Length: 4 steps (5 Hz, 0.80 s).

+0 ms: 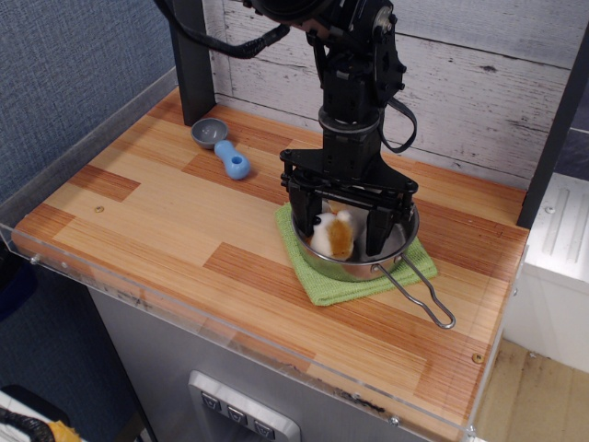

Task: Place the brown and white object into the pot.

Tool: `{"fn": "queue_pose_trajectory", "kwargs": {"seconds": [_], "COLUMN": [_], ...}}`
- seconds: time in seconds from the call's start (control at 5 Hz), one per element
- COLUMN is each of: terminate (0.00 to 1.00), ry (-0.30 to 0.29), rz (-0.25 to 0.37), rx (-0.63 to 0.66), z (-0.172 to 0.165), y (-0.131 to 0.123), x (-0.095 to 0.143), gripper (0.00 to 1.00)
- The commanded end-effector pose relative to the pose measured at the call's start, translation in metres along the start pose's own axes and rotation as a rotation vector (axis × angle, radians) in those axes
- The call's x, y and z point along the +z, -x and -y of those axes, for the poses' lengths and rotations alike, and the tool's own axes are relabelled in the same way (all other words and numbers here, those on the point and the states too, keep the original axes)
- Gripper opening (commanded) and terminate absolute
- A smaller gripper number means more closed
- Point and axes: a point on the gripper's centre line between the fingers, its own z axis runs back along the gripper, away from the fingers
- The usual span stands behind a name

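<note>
The brown and white plush animal [331, 236] lies inside the shiny steel pot [361, 271], which stands on a green cloth [322, 285] on the wooden table. The pot's wire handle [421, 296] points to the front right. My gripper [339, 243] hangs straight down over the pot, open wide. Its two black fingers [300, 219] reach into the pot on either side of the plush with a gap only between the right one and it.
A blue-and-grey plastic scoop [224, 147] lies at the back left of the table. A dark post [191, 64] stands behind it. A clear acrylic rim [184, 318] runs along the table's front and left edges. A white plank wall is at the back.
</note>
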Motion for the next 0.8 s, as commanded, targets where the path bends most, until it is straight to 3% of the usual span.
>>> {"fn": "queue_pose_trajectory", "kwargs": {"seconds": [0.0, 0.4, 0.6], "terminate": [0.0, 0.0, 0.0], "ry": [0.064, 0.058, 0.009], "rz": [0.158, 0.243, 0.303], "rx": [-0.032, -0.018, -0.019], "z": [0.013, 0.008, 0.004], "y": [-0.024, -0.022, -0.019], "x": [0.064, 0.106, 0.121], "gripper": [1.0, 1.0, 1.0]}}
